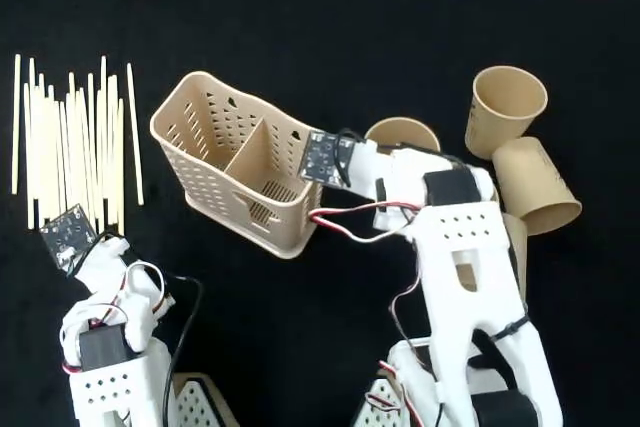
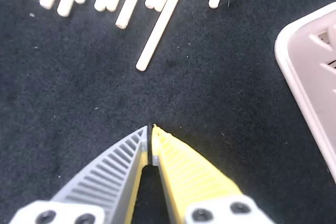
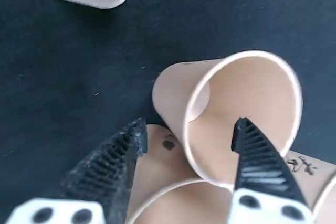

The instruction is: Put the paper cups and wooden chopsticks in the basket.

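Basket (image 1: 222, 192): beige slotted plastic with two compartments, on the black cloth (image 1: 300, 37); no cup or chopstick in it yet.
Paper cups (image 1: 507, 107): clustered just beside the basket; the nearest cup (image 3: 231, 114) lies on its side.
Wooden chopsticks (image 1: 75, 142): a loose spread, apart from the basket on the side away from the cups.
Right gripper (image 3: 190, 124): jaws part open, straddling the nearest cup's rim, not yet pinching.
Left gripper (image 2: 150, 129): tips together, holding nothing, above bare cloth short of the chopstick ends.
Cup handling: probably light, thin-walled and easily crushed; pinch the wall gently at the rim.
Chopstick handling: likely light, stiff and prone to roll; grip mid-length.
Writing: a small dark scrawl (image 3: 299, 163) on a lower cup, illegible.
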`<move>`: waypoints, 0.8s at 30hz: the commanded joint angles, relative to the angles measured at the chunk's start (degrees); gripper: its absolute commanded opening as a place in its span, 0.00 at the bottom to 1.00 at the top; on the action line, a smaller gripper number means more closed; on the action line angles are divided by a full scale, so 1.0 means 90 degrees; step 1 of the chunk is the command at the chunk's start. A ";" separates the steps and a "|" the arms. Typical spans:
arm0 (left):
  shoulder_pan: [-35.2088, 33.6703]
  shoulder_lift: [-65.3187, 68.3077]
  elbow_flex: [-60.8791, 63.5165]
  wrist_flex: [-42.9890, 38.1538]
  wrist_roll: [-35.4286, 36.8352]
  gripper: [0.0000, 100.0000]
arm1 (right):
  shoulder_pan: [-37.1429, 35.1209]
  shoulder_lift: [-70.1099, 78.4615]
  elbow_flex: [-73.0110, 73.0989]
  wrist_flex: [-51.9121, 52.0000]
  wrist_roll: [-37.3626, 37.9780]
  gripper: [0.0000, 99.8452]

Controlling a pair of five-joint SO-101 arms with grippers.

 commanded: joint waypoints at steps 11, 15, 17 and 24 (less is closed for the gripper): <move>0.0073 -0.0029 0.0103 0.0029 0.0039 0.03 | 0.0606 0.1304 -0.0347 -0.0752 -0.0068 0.14; 0.0073 -0.0029 0.0103 0.0029 0.0039 0.03 | 0.0772 0.1470 -0.0952 -0.0264 -0.0068 0.11; 0.0073 -0.0029 0.0103 0.0029 0.0039 0.03 | 0.0742 0.1470 -0.1167 -0.0020 -0.0068 0.05; 0.0073 -0.0029 0.0103 0.0029 0.0039 0.03 | 0.0781 0.1470 -0.1558 0.0078 -0.0293 0.02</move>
